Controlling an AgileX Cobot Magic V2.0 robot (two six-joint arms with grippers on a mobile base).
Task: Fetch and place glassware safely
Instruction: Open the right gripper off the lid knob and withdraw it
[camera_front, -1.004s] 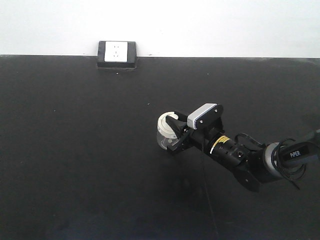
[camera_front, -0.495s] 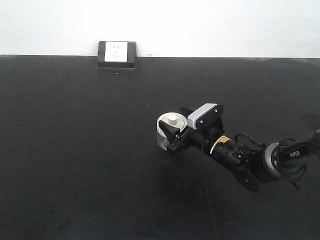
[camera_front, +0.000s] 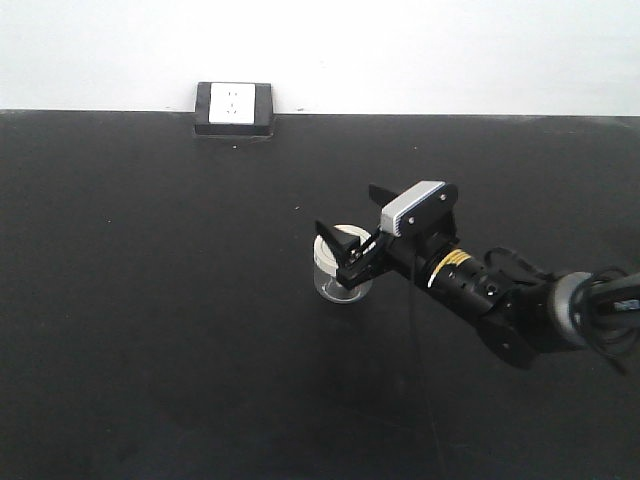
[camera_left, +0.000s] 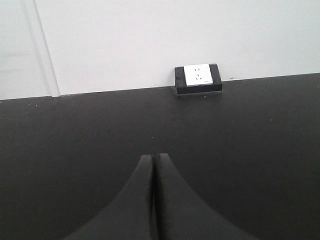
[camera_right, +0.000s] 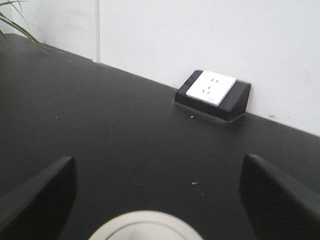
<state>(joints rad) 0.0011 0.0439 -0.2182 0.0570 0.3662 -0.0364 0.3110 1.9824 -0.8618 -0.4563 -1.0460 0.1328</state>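
Right tool (camera_front: 345, 248) spread wide above jar (camera_front: 334, 270), mid-table (camera_front: 150, 330).

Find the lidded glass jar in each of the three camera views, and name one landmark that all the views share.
Exterior front view: the jar stands on the black table just right of centre, between the right gripper's open jaws.
Left wrist view: not in the picture.
Right wrist view: only the lid's top shows, at the bottom edge.
Shared landmark: the wall socket.
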